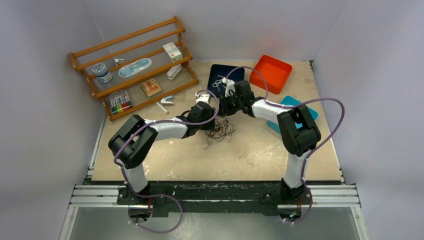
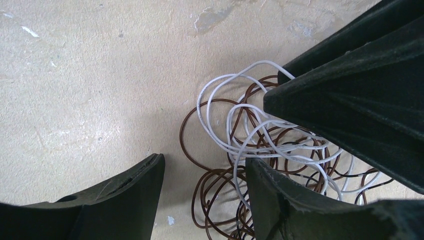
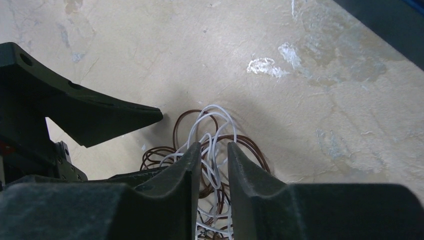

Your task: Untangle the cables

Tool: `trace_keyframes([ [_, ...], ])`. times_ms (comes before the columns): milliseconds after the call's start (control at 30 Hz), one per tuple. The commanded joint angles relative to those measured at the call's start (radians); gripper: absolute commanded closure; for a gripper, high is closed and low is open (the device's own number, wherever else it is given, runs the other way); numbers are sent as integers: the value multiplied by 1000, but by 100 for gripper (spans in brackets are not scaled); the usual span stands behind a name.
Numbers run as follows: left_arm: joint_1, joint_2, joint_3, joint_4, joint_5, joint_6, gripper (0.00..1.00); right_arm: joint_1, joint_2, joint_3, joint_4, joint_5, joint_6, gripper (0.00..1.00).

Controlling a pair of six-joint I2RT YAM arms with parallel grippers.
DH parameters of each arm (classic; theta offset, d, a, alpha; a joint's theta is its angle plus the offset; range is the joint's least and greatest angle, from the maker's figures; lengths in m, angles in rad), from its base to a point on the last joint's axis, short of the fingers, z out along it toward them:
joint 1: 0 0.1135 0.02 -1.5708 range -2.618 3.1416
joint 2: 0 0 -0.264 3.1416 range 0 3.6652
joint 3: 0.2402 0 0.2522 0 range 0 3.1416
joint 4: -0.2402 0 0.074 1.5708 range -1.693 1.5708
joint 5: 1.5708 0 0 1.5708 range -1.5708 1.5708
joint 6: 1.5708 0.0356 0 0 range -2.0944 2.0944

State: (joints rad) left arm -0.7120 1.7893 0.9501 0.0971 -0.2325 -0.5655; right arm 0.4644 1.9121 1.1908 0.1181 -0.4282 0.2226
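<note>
Honestly, nothing here is legible. The only stuff with any print sits on the wooden rack [image 1: 135, 65] in the upper left of the top view: a small white box [image 1: 172, 51] with green edges, a round tin [image 1: 101, 71], a long blue-and-white pack [image 1: 134, 67] and a pack of markers [image 1: 120, 102]. The print is too small and blurry to read. Both wrist views show no lettering.

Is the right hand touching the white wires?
Cannot tell. In the right wrist view, white cables run between the fingers of the right hand, but may lie below them.
</note>
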Motion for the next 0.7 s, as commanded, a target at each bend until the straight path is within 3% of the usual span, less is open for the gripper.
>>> trace_keyframes([
  [0, -3, -46, -9, 38, -19, -5, 41, -2, -1, 17, -34, 14, -40, 77],
  [100, -2, -47, -11, 38, -20, -5, 41, -1, -27, 3, -32, 19, -47, 90],
  [233, -3, -41, -16, 42, -23, -5, 41, -2, -92, -12, 17, 5, -69, 100],
  [667, -3, -3, -34, 69, -19, -10, 76, -1, -395, 12, 64, -73, -45, 100],
])
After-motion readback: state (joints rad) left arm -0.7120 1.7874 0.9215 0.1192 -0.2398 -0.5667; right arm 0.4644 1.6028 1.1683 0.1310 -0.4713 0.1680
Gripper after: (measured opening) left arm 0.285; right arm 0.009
